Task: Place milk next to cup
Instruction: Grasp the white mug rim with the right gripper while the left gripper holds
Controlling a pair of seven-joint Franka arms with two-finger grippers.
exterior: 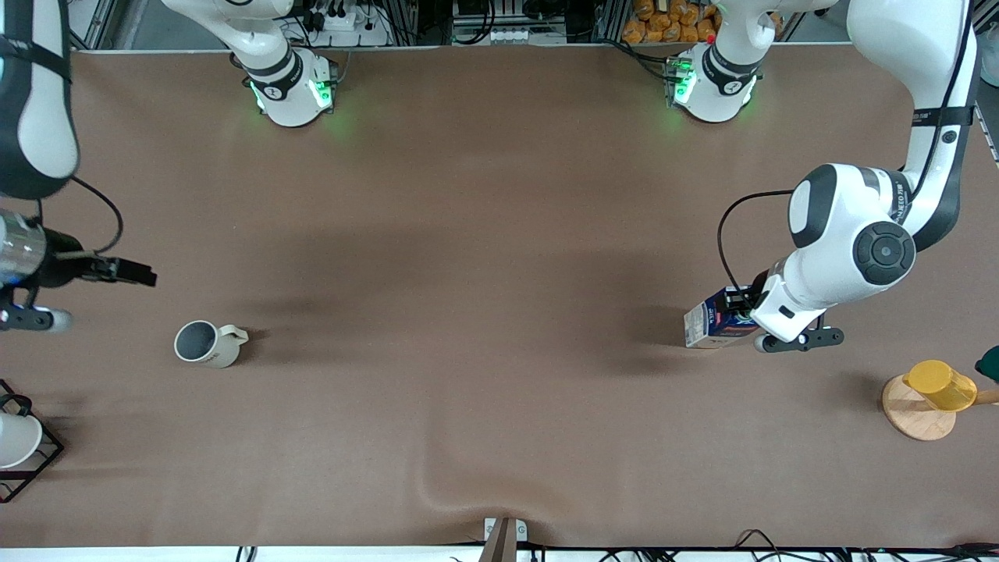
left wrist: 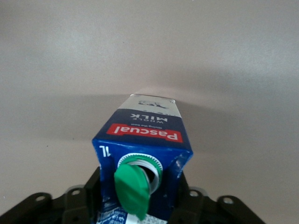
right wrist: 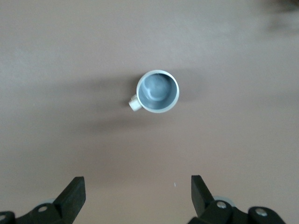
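Milk (left wrist: 148,135), labelled "Pascual WHOLE MILK 1L", sits gripped in your left hand (left wrist: 140,198) over the surface (exterior: 484,273) toward the left arm's end. Your cup (exterior: 205,344) stands well apart toward the right arm's end; your right hand (right wrist: 138,193) hangs open above it.

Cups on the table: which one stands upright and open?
The white mug with the grey inside, toward the right arm's end; the yellow cup hangs on a wooden mug stand.

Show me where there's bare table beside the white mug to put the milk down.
Bare table rings the cup on every side; the widest stretch runs from its handle toward the milk, held by the left gripper. Tighter toward the right arm's end: the wire rack with another white mug sits at the table edge, and the open right gripper hangs above the cup.
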